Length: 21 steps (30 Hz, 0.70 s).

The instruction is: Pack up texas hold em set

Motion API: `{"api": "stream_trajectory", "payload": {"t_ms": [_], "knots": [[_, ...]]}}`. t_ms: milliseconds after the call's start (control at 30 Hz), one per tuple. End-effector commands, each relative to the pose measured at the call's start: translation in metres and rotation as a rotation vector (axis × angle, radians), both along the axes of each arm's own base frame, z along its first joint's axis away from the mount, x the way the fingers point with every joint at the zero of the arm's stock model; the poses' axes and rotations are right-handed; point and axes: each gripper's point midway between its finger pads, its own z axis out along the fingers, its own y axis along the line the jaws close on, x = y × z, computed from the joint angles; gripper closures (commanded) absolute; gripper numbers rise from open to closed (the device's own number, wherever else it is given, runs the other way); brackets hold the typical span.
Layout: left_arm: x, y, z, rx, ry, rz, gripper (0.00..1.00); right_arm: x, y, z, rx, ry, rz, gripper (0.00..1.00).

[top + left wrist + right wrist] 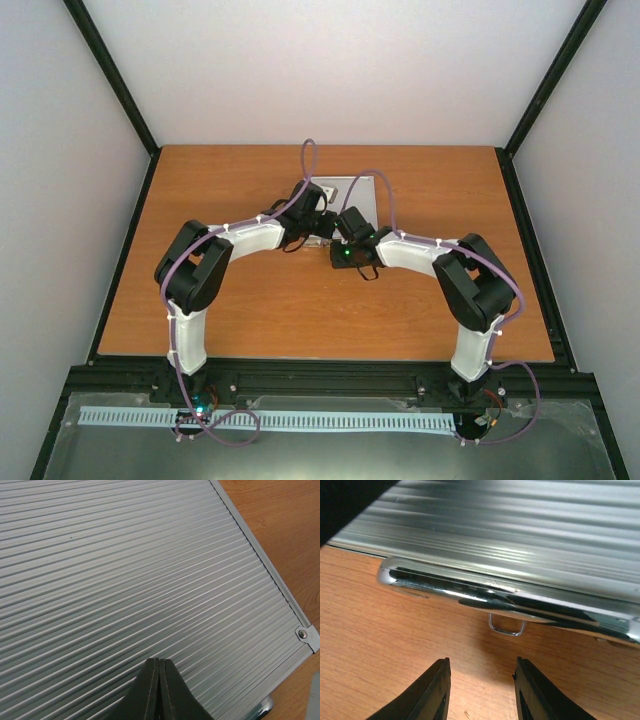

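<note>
Just beyond your parted right gripper [481,664]: wire latch loop [507,627] of the ribbed silver aluminium case [520,530]; left gripper [159,663] closed, above case.

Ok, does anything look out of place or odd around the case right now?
One thing: a small wire loop hangs loose below the chrome front edge of the silver case, probably an unfastened latch. Otherwise nothing stands out.

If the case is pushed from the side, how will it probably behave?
The case lies flat and low, so it should slide on the table rather than tip. Its ribbed metal lid looks stiff. The shiny rounded edge may be slippery to grip.
</note>
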Motion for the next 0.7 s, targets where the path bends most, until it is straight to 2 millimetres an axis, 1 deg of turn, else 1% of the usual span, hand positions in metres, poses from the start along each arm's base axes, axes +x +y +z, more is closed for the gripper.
{"api": "stream_trajectory", "payload": {"t_ms": [0,100,167,200,233,267,300,333,367,400,567,667], "knots": [[-0.08,0.051,-0.107,0.269,0.359,-0.019,0.99,0.009,0.01,0.021,0.061,-0.06,0.023,0.63],[-0.08,0.051,-0.106,0.268,0.357,-0.019,0.99,0.003,0.008,0.019,0.074,-0.039,0.008,0.65],[-0.08,0.051,-0.107,0.267,0.357,-0.017,0.99,-0.002,0.0,0.013,0.073,-0.031,-0.031,0.65],[-0.08,0.051,-0.107,0.265,0.357,-0.017,0.99,-0.008,-0.007,0.005,0.068,-0.022,-0.058,0.65],[-0.08,0.051,-0.107,0.264,0.357,-0.018,0.99,-0.01,-0.013,0.001,0.07,-0.032,-0.085,0.64],[-0.079,0.05,-0.107,0.263,0.356,-0.019,0.99,-0.011,-0.018,-0.002,0.072,-0.043,-0.111,0.58],[-0.08,0.05,-0.108,0.263,0.359,-0.018,0.99,-0.011,-0.024,-0.005,0.066,-0.059,-0.139,0.49],[-0.08,0.05,-0.109,0.262,0.36,-0.019,0.99,-0.011,-0.029,-0.008,0.061,-0.076,-0.16,0.47],[-0.079,0.049,-0.108,0.26,0.357,-0.02,0.99,-0.01,-0.033,-0.012,0.054,-0.091,-0.175,0.47],[-0.079,0.049,-0.108,0.258,0.356,-0.021,0.99,-0.008,-0.034,-0.013,0.057,-0.105,-0.179,0.46],[-0.079,0.05,-0.108,0.265,0.354,-0.023,0.99,0.0,-0.019,-0.021,0.09,-0.14,-0.119,0.35],[-0.078,0.05,-0.107,0.262,0.353,-0.021,0.99,0.002,-0.008,-0.029,0.125,-0.128,-0.069,0.34]]}}
